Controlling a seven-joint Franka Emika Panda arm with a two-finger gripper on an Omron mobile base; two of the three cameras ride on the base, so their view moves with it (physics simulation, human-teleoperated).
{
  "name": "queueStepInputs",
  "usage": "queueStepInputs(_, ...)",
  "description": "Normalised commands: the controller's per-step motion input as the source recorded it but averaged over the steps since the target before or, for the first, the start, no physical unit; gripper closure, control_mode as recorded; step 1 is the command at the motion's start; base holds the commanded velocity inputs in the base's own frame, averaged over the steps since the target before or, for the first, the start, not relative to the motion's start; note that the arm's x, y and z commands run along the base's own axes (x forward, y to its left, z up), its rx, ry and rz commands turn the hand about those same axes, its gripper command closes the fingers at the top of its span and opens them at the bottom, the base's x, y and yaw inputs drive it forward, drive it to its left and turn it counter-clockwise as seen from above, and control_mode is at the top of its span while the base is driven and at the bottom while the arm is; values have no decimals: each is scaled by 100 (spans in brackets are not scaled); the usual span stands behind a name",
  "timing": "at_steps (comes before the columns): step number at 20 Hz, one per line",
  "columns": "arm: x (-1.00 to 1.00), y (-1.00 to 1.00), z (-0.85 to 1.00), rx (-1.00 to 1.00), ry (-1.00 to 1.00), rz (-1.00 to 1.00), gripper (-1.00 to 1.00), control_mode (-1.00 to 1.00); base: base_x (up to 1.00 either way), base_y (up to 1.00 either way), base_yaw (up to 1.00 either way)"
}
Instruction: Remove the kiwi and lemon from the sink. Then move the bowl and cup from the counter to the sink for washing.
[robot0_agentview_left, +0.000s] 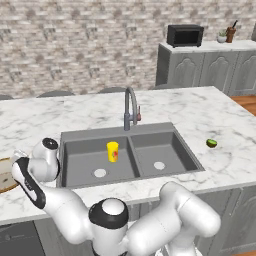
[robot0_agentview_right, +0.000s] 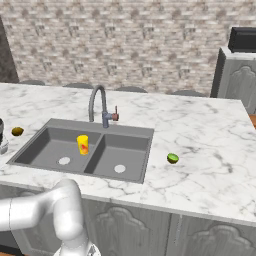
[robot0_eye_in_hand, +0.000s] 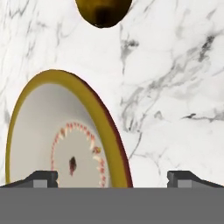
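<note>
Even, bright, diffuse rendered lighting; no glare, no blur.
Soft faint shadows inside the sink (robot0_agentview_left: 125, 155) basins and under the counter (robot0_agentview_left: 210, 115) front edge; hand view slightly coarse, sharp throughout.

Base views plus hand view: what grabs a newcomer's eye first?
The small bright yellow cup with a red-orange mark stands upright in the left basin of the dark grey double-basin sink, the one vivid spot there. At the left counter edge the open end effector hovers over the wide tan-beige bowl with a brown rim, a golden-brown round fruit just beyond. A small green fruit lies alone on the white marble countertop right of the sink.
</note>
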Motion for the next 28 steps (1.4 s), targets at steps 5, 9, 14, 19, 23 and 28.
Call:
queueStepInputs(5,5,9,-11,0,0,0,-100,-100,0,0,0)
queueStepInputs(9,7,11,-10,0,0,0,-100,-100,0,0,0)
queueStepInputs(14,7,12,-10,0,0,0,-100,-100,0,0,0)
queueStepInputs(19,7,11,-9,0,0,0,-100,-100,0,0,0)
queueStepInputs(23,5,12,-8,0,0,0,-100,-100,0,0,0)
queueStepInputs(28,1,10,-10,0,0,0,100,-100,0,0,0)
